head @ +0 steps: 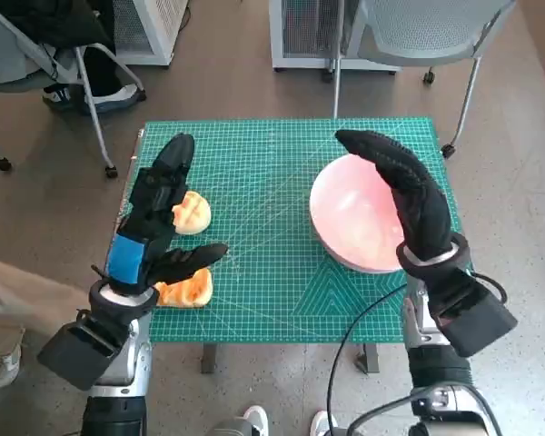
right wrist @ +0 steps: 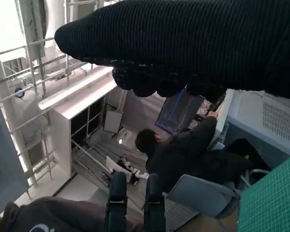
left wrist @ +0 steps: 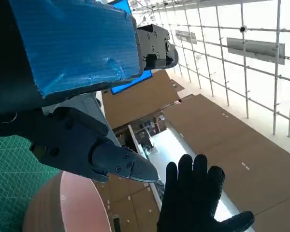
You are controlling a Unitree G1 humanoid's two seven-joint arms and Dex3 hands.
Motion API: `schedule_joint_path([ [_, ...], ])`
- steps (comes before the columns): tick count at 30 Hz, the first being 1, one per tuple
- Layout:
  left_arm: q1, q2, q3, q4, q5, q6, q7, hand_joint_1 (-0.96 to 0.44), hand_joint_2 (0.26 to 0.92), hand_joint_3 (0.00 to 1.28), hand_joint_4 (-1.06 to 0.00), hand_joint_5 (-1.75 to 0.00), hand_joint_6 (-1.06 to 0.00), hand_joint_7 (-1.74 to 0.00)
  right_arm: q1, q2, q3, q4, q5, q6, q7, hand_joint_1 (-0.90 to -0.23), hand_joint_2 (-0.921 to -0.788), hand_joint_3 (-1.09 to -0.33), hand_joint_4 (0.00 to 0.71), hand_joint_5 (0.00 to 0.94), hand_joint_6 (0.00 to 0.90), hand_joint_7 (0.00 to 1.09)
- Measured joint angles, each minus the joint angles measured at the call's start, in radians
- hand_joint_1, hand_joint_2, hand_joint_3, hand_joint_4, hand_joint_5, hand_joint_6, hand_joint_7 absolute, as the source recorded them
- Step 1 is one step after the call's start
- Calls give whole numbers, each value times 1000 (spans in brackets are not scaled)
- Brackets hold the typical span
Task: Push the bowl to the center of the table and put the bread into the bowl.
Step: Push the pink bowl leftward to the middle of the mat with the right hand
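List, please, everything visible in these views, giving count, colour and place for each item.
Cutting mat: one, green with a grid, covering the small table.
Bowl: one, pink, on the mat's right side, under the right hand.
Bread: two golden pieces on the mat's left side, the second nearer the robot.
Chairs: two, grey, on the floor beyond the table.
Cable: one, black, off the table's near edge.
People: two in the right wrist view, one seated in dark clothes, another at the lower left.
Left hand: black, blue-taped, open above the bread.
Right hand: black glove, over the bowl.
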Motion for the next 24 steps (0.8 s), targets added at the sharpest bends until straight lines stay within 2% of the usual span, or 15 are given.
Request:
schedule_joint_path([
  [4, -8, -1, -3, 18, 0, -2, 0, -584, 921, 76, -38, -2, 1, -345, -4, -9, -11, 10, 5, 2, 2, -458, -921, -702, 150, 0, -1, 503],
  [6, -17, -2, -5, 29, 0, -3, 0, -589, 921, 84, -38, -2, 1, -345, -19, -27, -28, 34, 20, 7, 8, -457, -921, -709, 148, 0, -1, 500],
  [8, -19, -1, -5, 32, -1, -4, 0, -606, 921, 128, -39, -2, 1, -347, -38, -46, -46, 64, 36, 5, 15, -489, -921, -734, 143, 0, -1, 496],
  [13, -22, -1, -5, 36, -4, -10, -1, -624, 921, 174, -39, -2, 1, -348, -137, -102, -127, 251, 90, 3, 36, -546, -921, -750, 137, 0, -1, 491],
  [16, -22, -1, -5, 38, -5, -14, -1, -626, 921, 181, -39, -1, 1, -347, -175, -124, -157, 318, 112, -3, 51, -556, -921, -753, 136, 0, -1, 490],
  [24, -27, -2, -9, 44, -7, -15, -1, -628, 921, 200, -40, -1, 1, -348, -216, -126, -198, 430, 115, -19, 72, -570, -921, -757, 138, 1, 1, 489],
])
